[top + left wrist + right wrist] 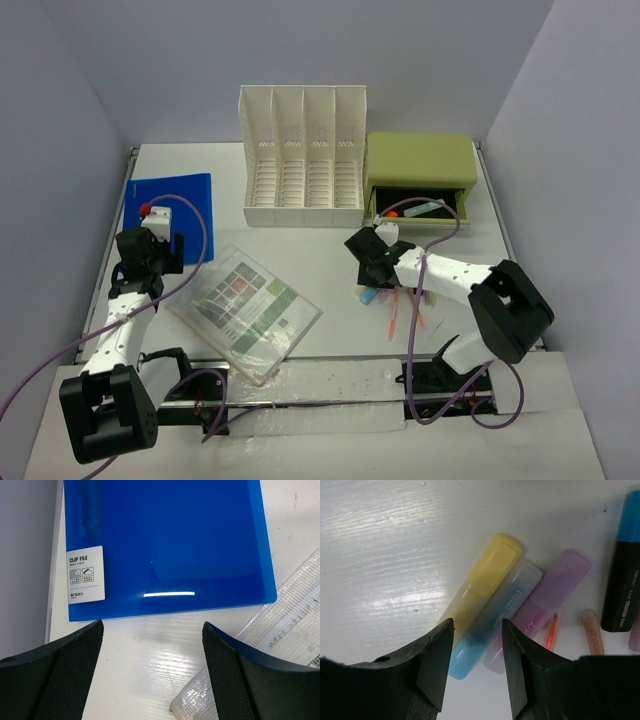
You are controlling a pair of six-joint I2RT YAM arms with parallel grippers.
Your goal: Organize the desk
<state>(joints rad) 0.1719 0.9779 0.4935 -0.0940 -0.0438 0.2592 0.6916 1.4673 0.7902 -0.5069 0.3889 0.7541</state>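
The white desk (330, 250) carries a blue clip file (168, 200) at the back left and a clear mesh pouch (245, 310) holding a printed sheet in the middle. My left gripper (158, 248) is open and empty. In the left wrist view it (152, 630) hovers over bare desk just short of the clip file (165, 545), with the pouch's corner (240, 680) by its right finger. My right gripper (368, 255) is open. In the right wrist view it (477, 630) straddles the end of a blue highlighter (495, 612), between a yellow one (485, 575) and a purple one (550, 590).
A white slotted file rack (303, 155) stands at the back. A green drawer box (420, 170) beside it has its drawer open with items inside. A black highlighter with a blue cap (622, 580), an orange pen (551, 632) and more pens (395, 318) lie near the right gripper.
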